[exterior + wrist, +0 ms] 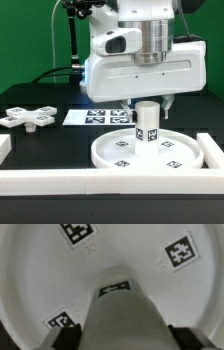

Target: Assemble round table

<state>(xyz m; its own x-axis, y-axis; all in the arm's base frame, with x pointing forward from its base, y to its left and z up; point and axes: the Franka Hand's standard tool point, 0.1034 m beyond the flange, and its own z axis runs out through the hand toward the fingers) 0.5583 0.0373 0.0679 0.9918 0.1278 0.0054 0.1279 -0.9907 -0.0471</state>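
Standing upright on the middle of the round disc (105, 150), the leg (146, 126) is clamped near its top by the gripper (147, 104), whose jaws we see pressed against its two sides. The disc lies flat on the table (40, 95) beside the border rail (60, 182); the marker board (95, 117) and cross-shaped base (28, 118) lie toward the exterior view's left.

White leg (146, 125) inside the gripper (147, 105) and white round disc (105, 150) beneath it carry black-and-white square tags; the table (40, 95) around is black.
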